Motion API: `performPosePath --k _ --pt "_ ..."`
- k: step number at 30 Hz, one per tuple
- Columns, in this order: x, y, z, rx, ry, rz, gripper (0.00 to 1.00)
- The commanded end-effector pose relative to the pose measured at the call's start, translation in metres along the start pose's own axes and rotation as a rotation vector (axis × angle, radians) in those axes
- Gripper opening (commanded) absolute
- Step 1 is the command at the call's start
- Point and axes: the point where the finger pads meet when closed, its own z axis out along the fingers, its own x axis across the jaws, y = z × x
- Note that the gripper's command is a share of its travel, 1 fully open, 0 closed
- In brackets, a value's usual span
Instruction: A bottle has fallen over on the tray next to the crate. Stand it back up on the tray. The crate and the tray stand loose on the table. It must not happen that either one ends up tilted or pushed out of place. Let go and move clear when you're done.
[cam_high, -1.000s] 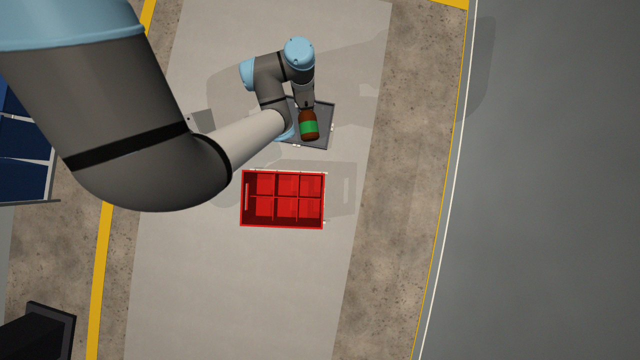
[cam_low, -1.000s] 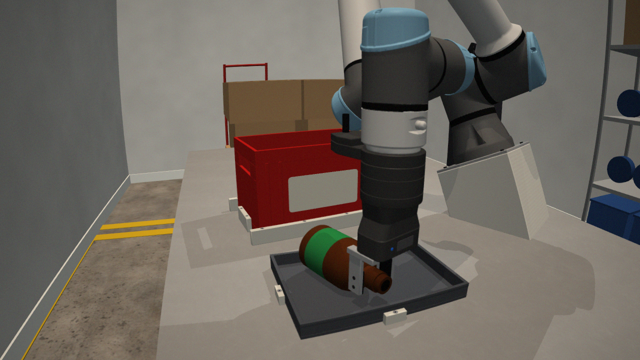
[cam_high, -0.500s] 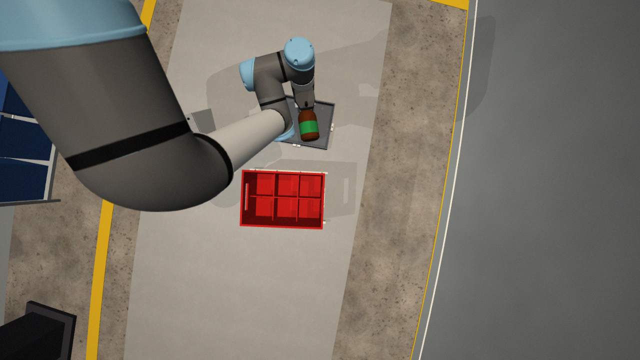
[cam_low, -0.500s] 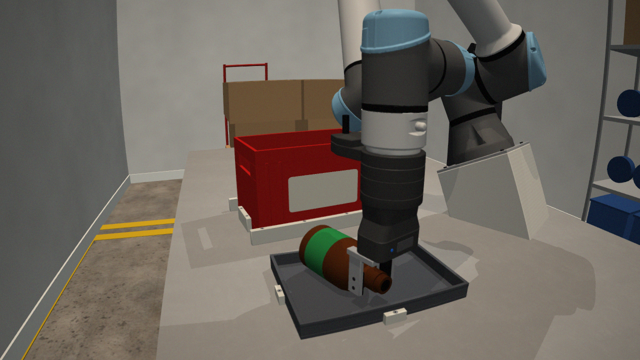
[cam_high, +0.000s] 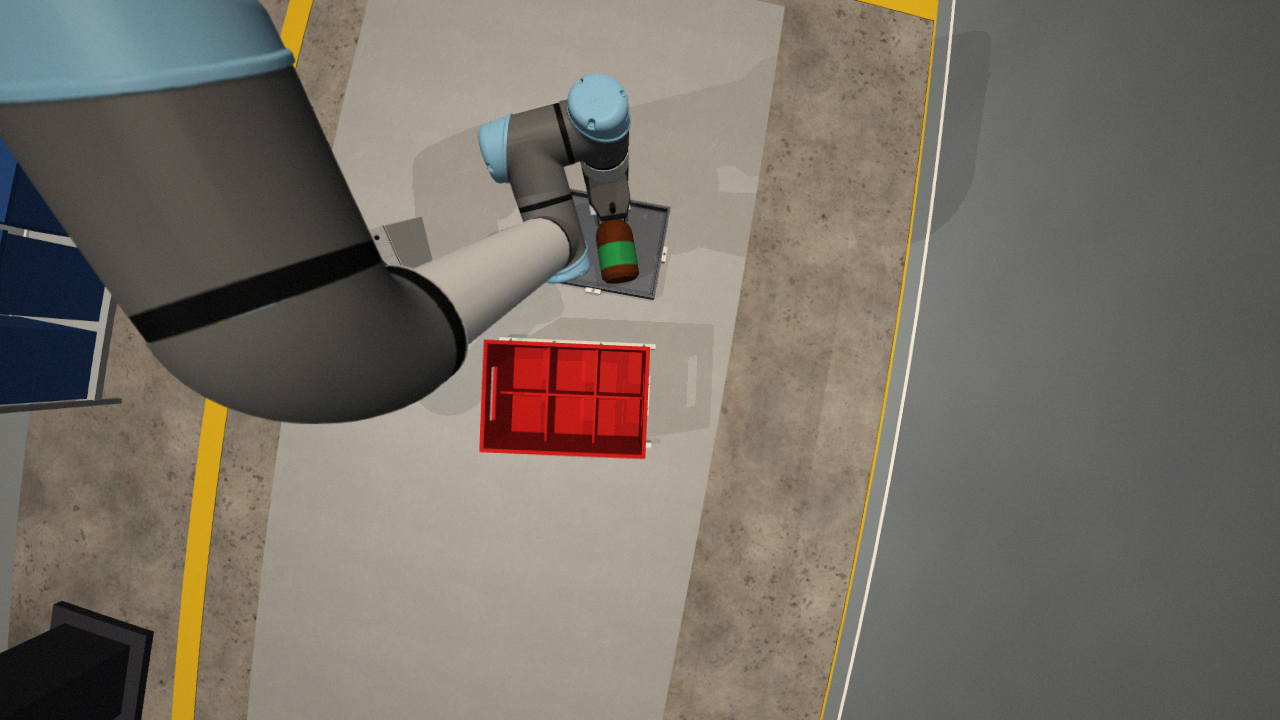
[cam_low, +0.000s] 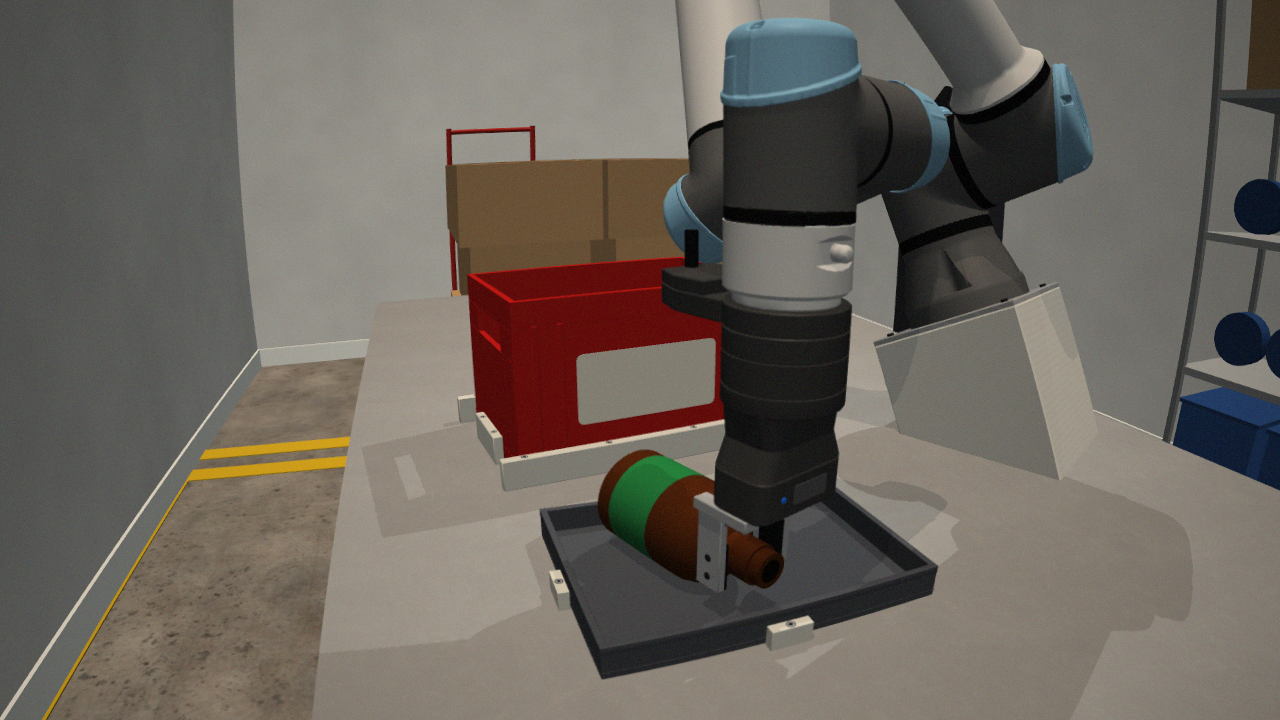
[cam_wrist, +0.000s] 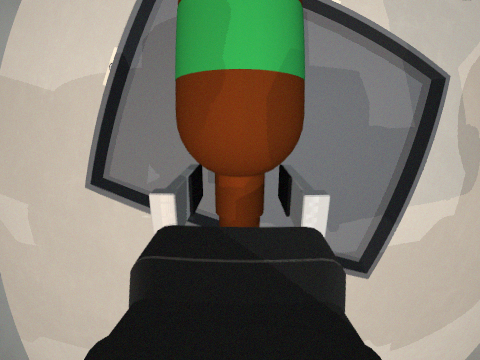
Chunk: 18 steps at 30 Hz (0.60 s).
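A brown bottle (cam_low: 682, 528) with a green label lies on its side in the dark grey tray (cam_low: 730, 575). Its neck points toward the tray's near right side. My gripper (cam_low: 742, 555) is low over the tray and open, with one finger on each side of the bottle's neck. In the wrist view the neck (cam_wrist: 240, 196) sits between the two white fingers with a gap on both sides, and the body with the green label (cam_wrist: 239, 30) stretches away. In the overhead view the bottle (cam_high: 615, 251) lies in the tray (cam_high: 635, 242) under my wrist.
The red crate (cam_low: 595, 353) (cam_high: 565, 398) with several compartments stands just behind the tray on white corner blocks. The arm's white base mount (cam_low: 984, 385) is to the right. Cardboard boxes (cam_low: 554, 210) and a shelf (cam_low: 1244, 268) stand off the table.
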Motion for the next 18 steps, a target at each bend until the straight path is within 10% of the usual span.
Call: performPosePath --k 1,12,13,18 --pt "-0.0004 0.0 -0.0005 0.0 -0.001 0.0 1.0" --pt "-0.0004 0.0 -0.0005 0.0 -0.001 0.0 1.0" --pt "-0.0004 0.0 -0.0005 0.0 -0.001 0.0 0.0" --pt "-0.0004 0.0 -0.0005 0.0 -0.001 0.0 0.0"
